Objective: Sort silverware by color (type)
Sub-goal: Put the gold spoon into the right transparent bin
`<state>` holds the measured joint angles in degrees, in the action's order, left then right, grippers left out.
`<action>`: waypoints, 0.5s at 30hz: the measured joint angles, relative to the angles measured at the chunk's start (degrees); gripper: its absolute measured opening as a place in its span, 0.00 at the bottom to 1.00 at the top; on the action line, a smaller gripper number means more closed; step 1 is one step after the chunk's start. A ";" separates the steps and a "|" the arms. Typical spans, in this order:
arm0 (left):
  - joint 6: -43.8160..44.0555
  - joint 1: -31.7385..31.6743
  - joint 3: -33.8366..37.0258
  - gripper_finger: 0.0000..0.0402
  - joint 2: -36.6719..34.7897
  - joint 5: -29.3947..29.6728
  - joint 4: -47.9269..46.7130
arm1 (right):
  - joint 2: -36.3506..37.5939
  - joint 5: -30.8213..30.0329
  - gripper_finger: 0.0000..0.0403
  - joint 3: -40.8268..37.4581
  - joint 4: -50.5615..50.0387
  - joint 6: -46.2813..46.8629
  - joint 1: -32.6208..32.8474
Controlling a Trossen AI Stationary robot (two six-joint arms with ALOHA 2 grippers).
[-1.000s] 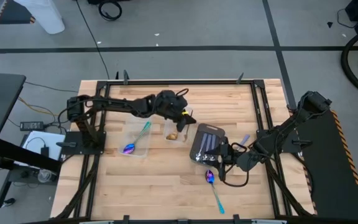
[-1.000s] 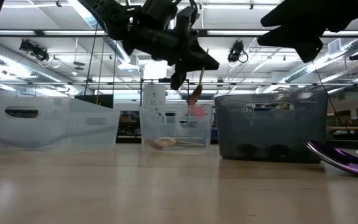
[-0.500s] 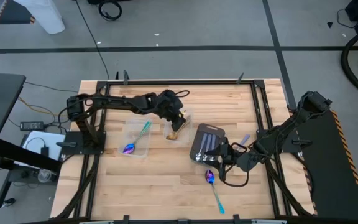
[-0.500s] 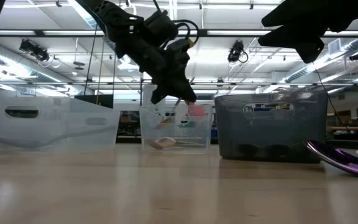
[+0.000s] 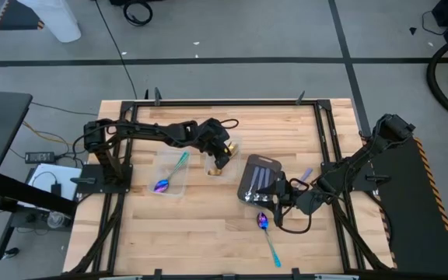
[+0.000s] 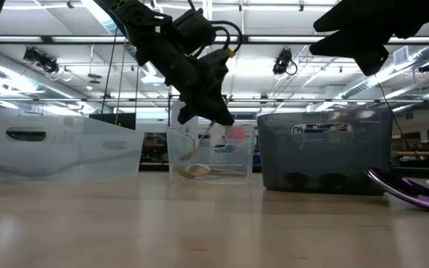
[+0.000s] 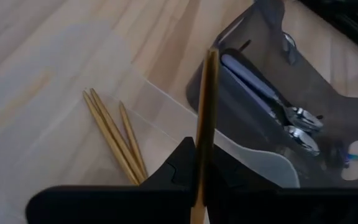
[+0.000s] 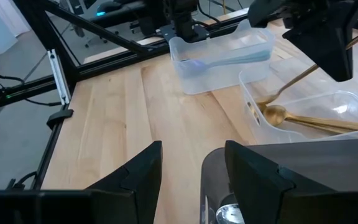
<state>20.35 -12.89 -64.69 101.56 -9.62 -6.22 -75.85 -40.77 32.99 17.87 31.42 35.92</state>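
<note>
Left arm stretched across, left tool (image 5: pixel 221 158) clamped shut, right tool (image 5: pixel 273 201) part open, hovering low

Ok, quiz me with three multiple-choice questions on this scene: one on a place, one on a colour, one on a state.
1. Where does the loose purple spoon lie? A in the grey tray; B on the bare table; C in the middle tub.
2. What colour is the held spoon in the left end effector? A gold; B silver; C purple.
3. The right end effector is: A shut on a spoon; B shut, empty; C open.
Answers: B, it lies on bare wood; A, its handle shows gold; C, its fingers stand apart, nothing between.
</note>
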 joint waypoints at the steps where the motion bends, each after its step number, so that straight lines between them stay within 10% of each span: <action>1: -0.93 -0.02 0.00 0.06 0.00 0.19 -0.03 | 0.00 0.13 0.46 0.00 0.00 0.02 0.04; 15: -1.46 0.01 0.00 0.25 0.00 1.99 -3.20 | 0.00 0.39 0.46 0.00 -0.27 2.10 0.16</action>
<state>18.89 -12.88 -64.69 101.56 -7.63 -9.42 -75.85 -40.38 32.99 17.59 33.52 36.09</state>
